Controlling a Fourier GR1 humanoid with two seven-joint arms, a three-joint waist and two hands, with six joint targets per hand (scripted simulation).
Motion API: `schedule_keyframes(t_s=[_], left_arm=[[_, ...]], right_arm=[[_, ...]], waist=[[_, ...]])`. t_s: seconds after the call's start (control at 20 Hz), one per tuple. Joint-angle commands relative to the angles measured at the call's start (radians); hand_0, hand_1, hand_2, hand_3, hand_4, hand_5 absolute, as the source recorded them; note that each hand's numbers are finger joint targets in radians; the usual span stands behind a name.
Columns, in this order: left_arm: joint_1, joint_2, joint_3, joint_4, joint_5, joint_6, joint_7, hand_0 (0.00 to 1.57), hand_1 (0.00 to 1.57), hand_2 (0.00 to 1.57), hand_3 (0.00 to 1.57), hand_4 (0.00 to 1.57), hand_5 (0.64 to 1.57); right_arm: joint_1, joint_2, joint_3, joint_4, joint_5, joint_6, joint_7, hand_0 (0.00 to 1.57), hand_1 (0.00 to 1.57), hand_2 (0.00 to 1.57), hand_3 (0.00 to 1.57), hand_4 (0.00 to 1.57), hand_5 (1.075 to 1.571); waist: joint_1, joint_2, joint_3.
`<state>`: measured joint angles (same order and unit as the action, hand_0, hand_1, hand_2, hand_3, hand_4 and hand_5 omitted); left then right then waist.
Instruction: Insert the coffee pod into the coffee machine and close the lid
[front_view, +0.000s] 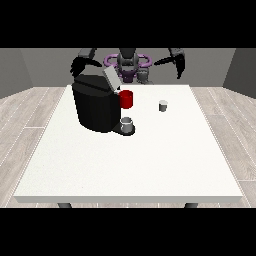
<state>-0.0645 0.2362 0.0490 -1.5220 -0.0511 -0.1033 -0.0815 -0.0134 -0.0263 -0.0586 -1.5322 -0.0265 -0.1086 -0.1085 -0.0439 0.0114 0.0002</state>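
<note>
A black coffee machine stands on the left half of the white table, its grey lid tilted up and open. A small grey cup sits on the machine's front tray. The coffee pod, small and pale grey, stands alone on the table to the right of the machine. The hand at the view's left hovers behind and above the machine's back corner. The hand at the view's right hangs in the air beyond the table's far edge, one finger pointing down and the other angled toward the view's left, holding nothing. Both hands are well apart from the pod.
The machine's red pod holder juts from its right side, toward the pod. The robot's torso is behind the far table edge. Bare table surface stretches from the machine to the near edge.
</note>
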Motion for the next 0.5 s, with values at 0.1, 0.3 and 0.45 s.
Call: schedule_keyframes(t_s=[0.1, 0.3, 0.45], left_arm=[[-0.157, 0.06, 0.068, 0.15, 0.031, -0.063, 0.035, 0.0, 0.0, 0.0, 0.0, 0.0, 1.571], [-0.206, 0.064, 0.046, 0.251, -0.052, -0.027, 0.045, 0.0, 0.0, 0.0, 0.0, 0.0, 1.571], [-0.203, 0.072, 0.078, 0.38, -0.051, -0.042, -0.045, 0.0, 0.0, 0.0, 0.0, 0.0, 1.571]], right_arm=[[-0.057, 0.023, 0.025, 0.032, 0.025, -0.015, -0.048, 0.0, 0.0, 0.0, 0.0, 0.12, 1.571], [-0.093, -0.002, 0.002, 0.012, -0.034, 0.032, 0.012, 0.0, 0.0, 0.0, 0.0, 0.28, 1.571], [-0.107, -0.018, 0.023, -0.016, 0.0, 0.025, 0.042, 0.0, 0.0, 0.0, 0.0, 0.33, 1.571]], waist=[[-0.035, 0.092, -0.0003], [-0.071, 0.108, -0.0003], [-0.068, 0.133, -0.0007]])
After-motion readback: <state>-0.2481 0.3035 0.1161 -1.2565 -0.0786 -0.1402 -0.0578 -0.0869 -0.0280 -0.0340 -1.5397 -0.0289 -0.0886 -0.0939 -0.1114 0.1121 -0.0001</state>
